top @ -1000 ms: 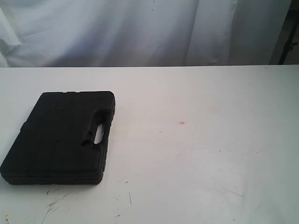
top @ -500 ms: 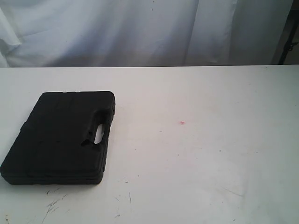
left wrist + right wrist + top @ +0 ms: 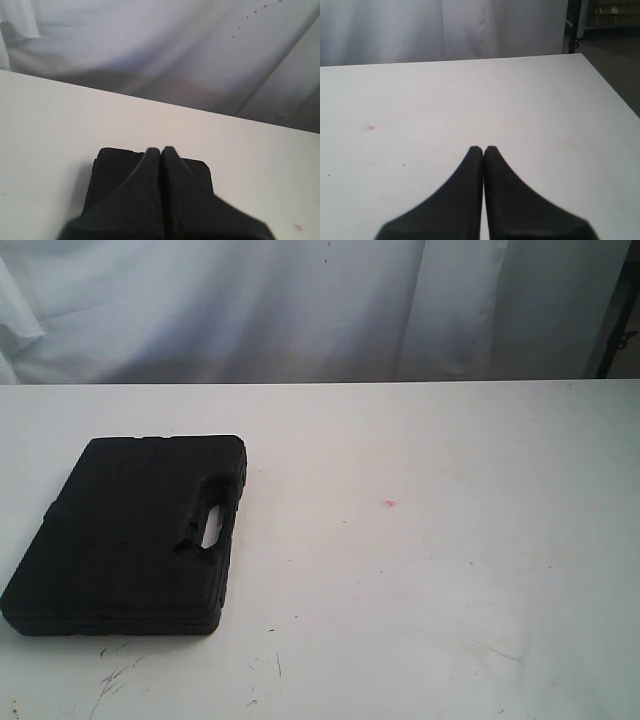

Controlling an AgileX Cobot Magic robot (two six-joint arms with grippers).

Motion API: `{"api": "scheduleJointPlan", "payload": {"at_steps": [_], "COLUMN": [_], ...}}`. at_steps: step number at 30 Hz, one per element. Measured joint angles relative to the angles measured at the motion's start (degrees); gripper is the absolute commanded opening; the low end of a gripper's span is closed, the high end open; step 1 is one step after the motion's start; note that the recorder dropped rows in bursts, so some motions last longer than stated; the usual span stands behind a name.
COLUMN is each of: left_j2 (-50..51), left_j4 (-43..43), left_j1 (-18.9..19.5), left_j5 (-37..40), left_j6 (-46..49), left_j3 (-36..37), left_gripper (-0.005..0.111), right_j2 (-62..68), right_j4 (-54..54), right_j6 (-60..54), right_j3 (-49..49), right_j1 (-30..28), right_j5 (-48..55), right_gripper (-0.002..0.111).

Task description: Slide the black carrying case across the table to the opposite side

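Observation:
The black carrying case lies flat on the left part of the white table, its handle slot facing the middle. In the left wrist view the case shows beyond and beneath my left gripper, whose fingers are pressed together with nothing between them. My right gripper is shut too, hovering over bare table with the case out of its view. Neither gripper appears in the exterior view.
A tiny red spot marks the table near its middle, also seen as the red spot. Dark scuff marks lie near the front edge. A white curtain hangs behind the table's far edge.

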Motion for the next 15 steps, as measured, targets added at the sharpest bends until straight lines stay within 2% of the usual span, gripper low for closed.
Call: {"api": "scheduleJointPlan", "payload": {"at_steps": [8,15], "left_j2": [1.14,9.68], "left_j4": [-0.28,-0.59], "left_j1": [0.0,0.0], "left_j5": [-0.5,9.52], "left_j6": [0.13,0.83], "left_j3": [-0.26,-7.71], "left_gripper": [0.0,0.0], "right_j2": [0.0,0.0], "right_j4": [0.0,0.0], "right_j6": [0.0,0.0], "right_j3": [0.0,0.0], "right_j1": [0.0,0.0], "right_j5": [0.0,0.0], "right_gripper": [0.0,0.0]}}
